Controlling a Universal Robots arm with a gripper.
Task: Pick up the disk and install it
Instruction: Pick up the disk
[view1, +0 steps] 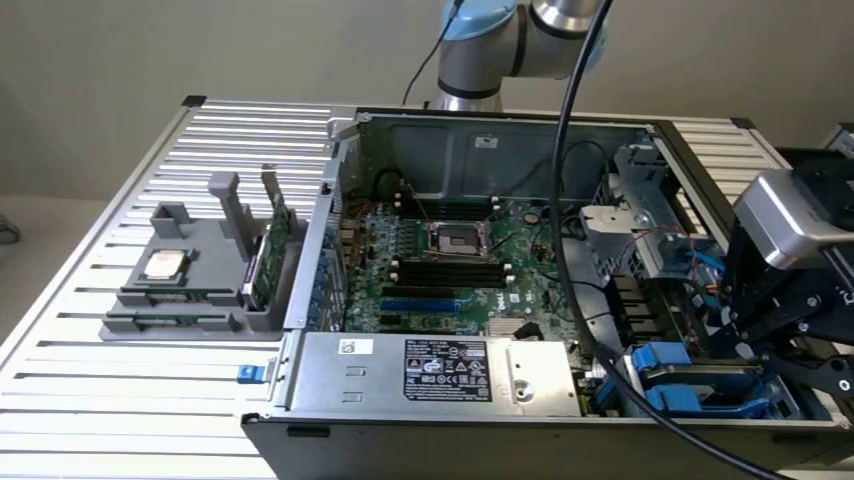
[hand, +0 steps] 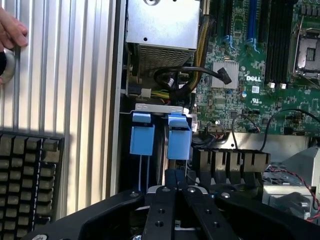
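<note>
Desktop computer case (view1: 467, 155) lying on its side on a slatted metal table (view1: 134, 400), its open side facing up. Inside are the green motherboard (view1: 454, 270) and a grey power supply (view1: 441, 370) along the near wall.

The disk (hand: 179, 139) sits in the drive bay, in the case's near corner on the exterior view's right. Only its blue carrier end can be seen, as two blue tabs side by side; whether both belong to one carrier is hard to tell. That tab end points up, out of the open side of the case and towards the wrist camera. The silver body and its label are hidden in the slot, so the disk's long axis appears to run straight down into the bay, away from the gripper.

The black gripper (hand: 177, 174) hangs just above the bay. Its two fingers are pressed tightly together, tip to tip, with nothing between them. The tips reach the edge of the tab nearer the motherboard; whether they touch it is unclear.

In the wrist view, a person's hand (hand: 11, 31) rests on the table outside the case. On the exterior view's left, right beside the case, a grey fixture (view1: 187, 300) holds a small silver chip (view1: 164, 264) and an upright green card (view1: 271, 262).
</note>
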